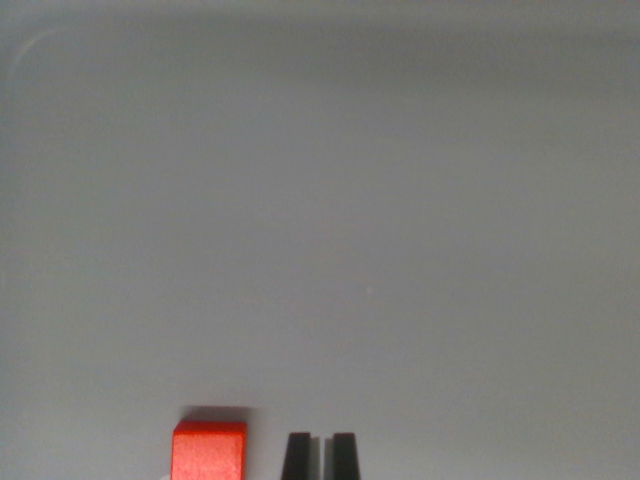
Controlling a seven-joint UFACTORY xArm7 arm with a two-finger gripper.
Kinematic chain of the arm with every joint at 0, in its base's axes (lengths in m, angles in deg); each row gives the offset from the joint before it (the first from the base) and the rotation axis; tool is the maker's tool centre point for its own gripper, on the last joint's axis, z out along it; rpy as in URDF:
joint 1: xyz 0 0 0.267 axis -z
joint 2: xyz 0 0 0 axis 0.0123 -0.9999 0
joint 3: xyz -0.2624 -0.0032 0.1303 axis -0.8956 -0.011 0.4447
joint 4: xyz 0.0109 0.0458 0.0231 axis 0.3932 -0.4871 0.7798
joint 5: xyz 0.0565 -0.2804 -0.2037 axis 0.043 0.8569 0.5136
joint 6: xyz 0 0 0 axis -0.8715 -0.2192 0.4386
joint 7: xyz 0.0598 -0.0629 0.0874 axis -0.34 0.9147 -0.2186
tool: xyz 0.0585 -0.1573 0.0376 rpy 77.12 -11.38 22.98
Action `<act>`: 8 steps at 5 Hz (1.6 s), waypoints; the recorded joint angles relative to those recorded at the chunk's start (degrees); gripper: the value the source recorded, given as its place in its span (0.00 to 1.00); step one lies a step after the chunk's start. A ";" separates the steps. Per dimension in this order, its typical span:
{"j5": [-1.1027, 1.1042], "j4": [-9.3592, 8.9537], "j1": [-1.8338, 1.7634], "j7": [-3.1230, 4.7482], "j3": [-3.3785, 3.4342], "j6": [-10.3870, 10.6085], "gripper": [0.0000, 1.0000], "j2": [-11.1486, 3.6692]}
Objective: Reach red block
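Red block (209,449) at the bottom edge of the wrist view, left of centre, lower part cut off by the frame. Top face and front face visible, the top edge a darker red band, the top face brighter and faintly glossy. Narrow dark shadow along its upper and right sides. Resting on a plain pale grey surface (330,220).

Gripper (321,457) just beside the block, toward the wrist view's right, also cut off by the bottom edge. Two dark fingertips (298,457) showing as short upright tapered shapes, side by side, only a thin pale slit between them. Jaws nearly closed, nothing held between them. Block outside the fingertips, not between them; small strip of grey surface separating the block's right side from the nearer fingertip, so apart rather than touching.

Grey surface filling the rest of the view, smooth and unmarked apart from one tiny pale speck (368,291) right of centre. Slightly darker tone toward the top of the frame, with a faint curved pale line (35,42) in the upper left corner. Whole picture soft and a little blurred; fine texture of block and fingertips not discernible.
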 joint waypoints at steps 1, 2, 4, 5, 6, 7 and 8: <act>0.02 -2.37 -0.37 -0.48 0.32 2.53 0.00 -0.64; 0.02 -2.37 -0.37 -0.48 0.32 2.53 0.00 -0.64; 0.05 -4.84 -0.76 -0.97 0.66 5.18 0.00 -1.31; 0.07 -7.35 -1.15 -1.48 1.00 7.87 0.00 -1.99; 0.07 -7.35 -1.15 -1.48 1.00 7.87 0.00 -1.99; 0.10 -9.89 -1.55 -1.99 1.34 10.58 0.00 -2.68; 0.10 -9.89 -1.55 -1.99 1.34 10.58 0.00 -2.68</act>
